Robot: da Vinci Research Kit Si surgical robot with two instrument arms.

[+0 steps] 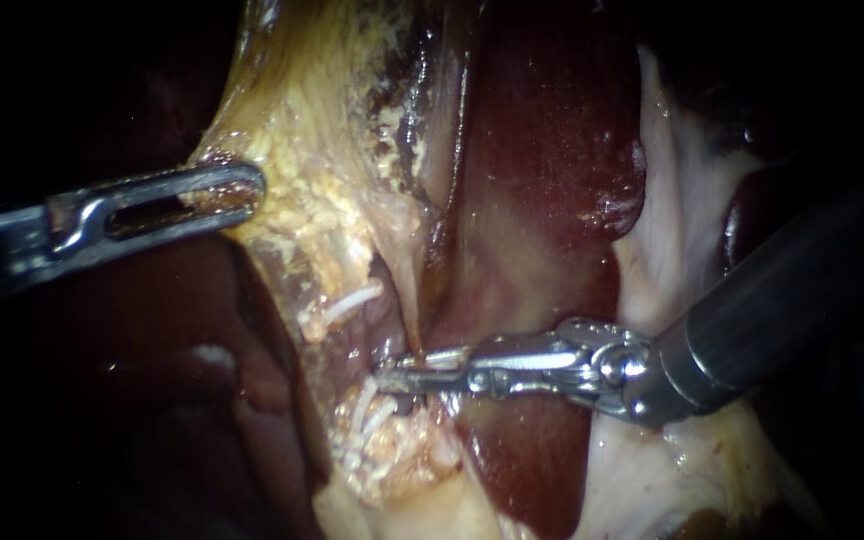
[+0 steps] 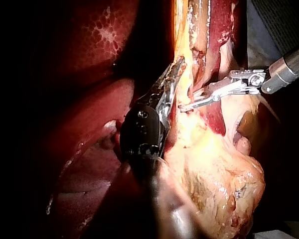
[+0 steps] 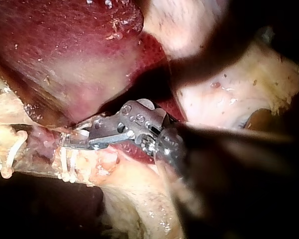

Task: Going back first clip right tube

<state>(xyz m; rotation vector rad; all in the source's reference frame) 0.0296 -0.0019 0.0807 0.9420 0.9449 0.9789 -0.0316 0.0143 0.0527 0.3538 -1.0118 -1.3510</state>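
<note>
The right instrument (image 1: 397, 378) has its claw slightly apart, tips at the tube (image 1: 387, 338) between white clips (image 1: 354, 300). It is best backed out straight along its shaft, snagging neither. The left instrument (image 1: 224, 190), claw clamped on yellow tissue (image 1: 302, 140), holds tension.

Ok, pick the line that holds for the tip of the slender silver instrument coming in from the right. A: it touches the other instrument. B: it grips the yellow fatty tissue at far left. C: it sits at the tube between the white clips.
C: the right instrument ends at the pinkish tube, with one white clip above it and a cluster of white clips below.
</note>
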